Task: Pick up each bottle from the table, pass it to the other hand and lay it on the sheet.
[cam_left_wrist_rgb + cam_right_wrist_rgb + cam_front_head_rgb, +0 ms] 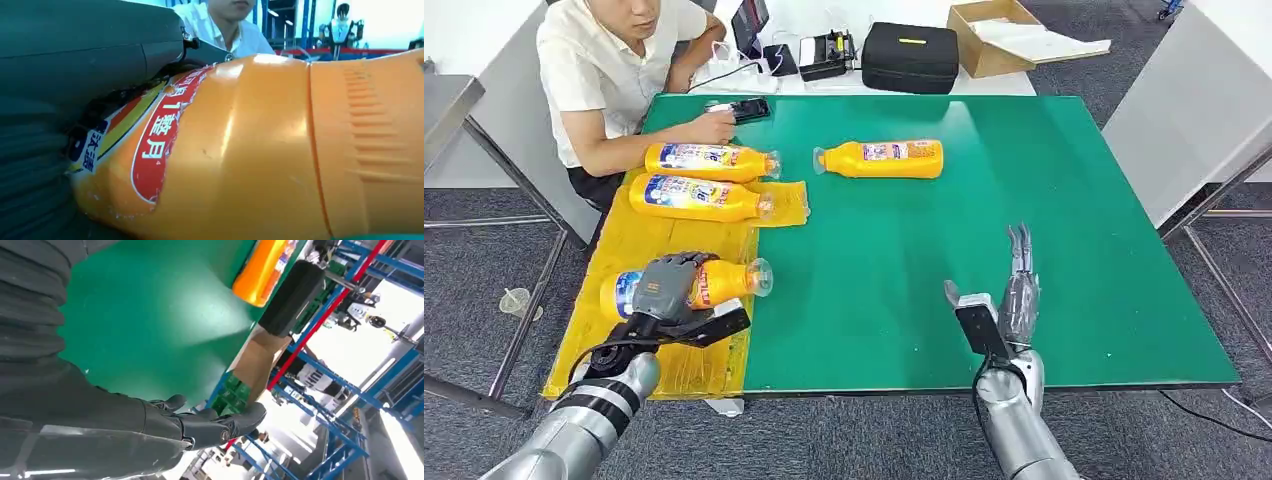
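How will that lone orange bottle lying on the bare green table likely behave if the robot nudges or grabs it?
The lone bottle lies on its side on the smooth green table, so a sideways nudge would probably slide or rock it. Its glossy plastic looks fairly slippery yet stiff, not fragile. It appears opaque, so I cannot tell its fill or weight. The right hand hovers open, well short of it.

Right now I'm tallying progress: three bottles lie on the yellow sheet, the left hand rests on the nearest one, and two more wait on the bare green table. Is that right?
Not quite: just one bottle waits on the bare green table, as the head view shows. The rest holds: three lie on the yellow sheet, and the left hand is on the nearest bottle.
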Available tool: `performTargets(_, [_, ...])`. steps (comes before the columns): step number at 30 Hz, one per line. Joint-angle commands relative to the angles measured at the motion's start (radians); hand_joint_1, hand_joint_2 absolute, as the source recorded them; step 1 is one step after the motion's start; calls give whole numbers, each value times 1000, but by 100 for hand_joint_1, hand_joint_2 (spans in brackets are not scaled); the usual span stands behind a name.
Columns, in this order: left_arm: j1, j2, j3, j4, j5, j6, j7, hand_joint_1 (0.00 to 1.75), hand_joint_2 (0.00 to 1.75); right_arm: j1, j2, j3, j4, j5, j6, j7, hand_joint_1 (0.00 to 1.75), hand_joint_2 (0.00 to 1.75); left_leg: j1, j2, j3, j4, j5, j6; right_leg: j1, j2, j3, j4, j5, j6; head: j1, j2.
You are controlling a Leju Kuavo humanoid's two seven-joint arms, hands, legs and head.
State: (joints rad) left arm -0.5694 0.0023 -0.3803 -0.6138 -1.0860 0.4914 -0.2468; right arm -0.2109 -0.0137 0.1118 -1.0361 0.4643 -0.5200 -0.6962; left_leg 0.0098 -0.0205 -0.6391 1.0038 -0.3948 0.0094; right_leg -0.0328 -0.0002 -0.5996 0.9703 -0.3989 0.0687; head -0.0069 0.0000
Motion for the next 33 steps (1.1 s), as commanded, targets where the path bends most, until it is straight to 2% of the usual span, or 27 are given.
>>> performTargets(1, [-101, -26, -49, 189, -5, -81, 11, 159, 175, -47, -11, 105, 67, -44, -16, -2, 0, 175, 2, 3, 5, 2, -3, 0, 3, 1, 6, 0, -2, -5, 0, 0])
performTargets(2, [-105, -32, -35, 197, 12, -100, 13, 143, 175, -50, -9, 108, 72, -48, -16, -2, 0, 175, 1, 2, 3, 1, -2, 0, 2, 0, 3, 0, -1, -4, 0, 0])
performTargets(3, [-108, -33, -34, 203, 14, -111, 15, 91, 175, -52, -8, 112, 75, -48, -16, -2, 0, 175, 1, 1, 2, 0, -1, 0, 1, 0, 2, 0, -1, -3, 0, 0])
performTargets(4, [-109, -38, -14, 214, 37, -131, 21, 59, 175, -54, -6, 118, 83, -55, -11, -2, 0, 175, 1, 3, 4, 1, -2, 0, 2, 1, 4, 0, -1, -5, 0, 0])
performTargets(5, [-108, -40, -2, 219, 52, -149, 16, 16, 175, -52, -8, 126, 81, -61, -9, -2, 0, 175, 2, 4, 5, 2, -3, 0, 3, 1, 5, 0, -2, -5, 0, 0])
performTargets(7, [-105, -36, 2, 227, 62, -184, 9, 0, 175, -54, -16, 141, 87, -63, -19, -2, 0, 175, 1, 3, 4, 0, -2, 0, 2, 1, 5, -1, -1, -4, 0, 0])
performTargets(10, [-113, -30, 2, 234, 75, -263, -9, 0, 175, -51, -27, 147, 62, -100, -27, -2, 0, 175, 1, 3, 3, 0, -1, 0, 1, 2, 4, -1, 0, -3, 0, 0])
performTargets(13, [-114, -29, 1, 234, 77, -272, -14, 0, 175, -51, -29, 149, 60, -104, -27, -2, 0, 175, 0, 1, 3, 0, -1, 0, 1, 0, 4, 0, -1, -3, 0, 0])
performTargets(17, [-136, -12, -14, 238, 100, -396, -73, 0, 175, -65, -41, 157, 60, -145, -28, -2, 0, 175, 1, 3, 4, 0, -1, 0, 1, 2, 4, 0, 0, -3, 0, 0])
performTargets(19, [-136, -12, -14, 238, 100, -396, -73, 0, 175, -65, -41, 157, 60, -145, -28, -2, 0, 175, 0, 1, 3, 0, 0, 0, 0, 1, 4, 0, 0, -2, 0, 0])
performTargets(20, [-141, -6, -20, 240, 100, -414, -85, 0, 175, -67, -43, 159, 56, -157, -24, -2, 0, 175, 1, 5, 7, 1, -3, 0, 2, 3, 8, 0, -1, -6, 0, 0])
performTargets(24, [-145, 5, -34, 238, 109, -461, -131, 0, 175, -72, -43, 165, 64, -171, -15, -2, 0, 175, 0, 2, 6, 0, -1, 0, 1, 1, 6, 0, 0, -2, 0, 0])
performTargets(30, [-145, 5, -34, 238, 109, -461, -131, 0, 175, -72, -43, 165, 64, -171, -15, -2, 0, 175, 1, 5, 9, 0, -2, 0, 2, 3, 10, -1, -1, -5, 0, 0])
performTargets(33, [-145, 5, -34, 238, 109, -461, -131, 0, 175, -72, -43, 165, 64, -171, -15, -2, 0, 175, 0, 3, 7, 0, -1, 0, 1, 2, 8, 0, 0, -3, 0, 0])
